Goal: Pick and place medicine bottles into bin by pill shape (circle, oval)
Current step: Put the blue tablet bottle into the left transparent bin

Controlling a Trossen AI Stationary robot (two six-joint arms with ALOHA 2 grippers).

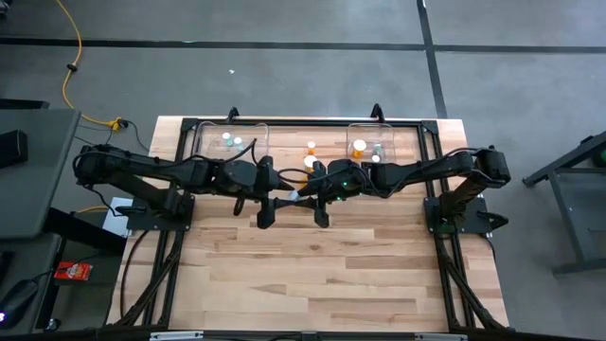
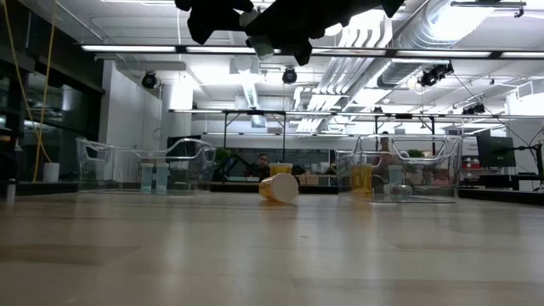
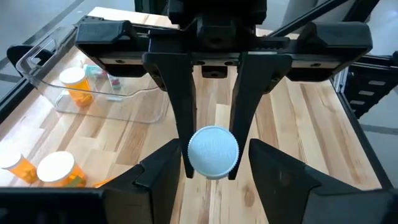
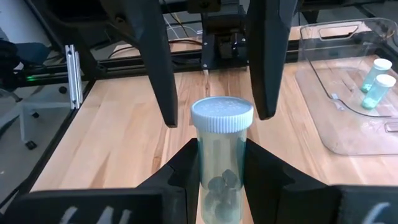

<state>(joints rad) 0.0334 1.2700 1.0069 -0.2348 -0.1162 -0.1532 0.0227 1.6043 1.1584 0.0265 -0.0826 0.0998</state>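
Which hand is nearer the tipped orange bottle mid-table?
Right. The right hand sits just in front of the tipped orange bottle; the left hand is farther, off to its left.

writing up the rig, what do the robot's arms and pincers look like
Both arms are dark, near black, jointed, with cables along them. The left pincer and the right pincer each have two long, flat, tapering black fingers on a wide black block. White markings visible on the right pincer.

No readable text, labels or numbers show in any view
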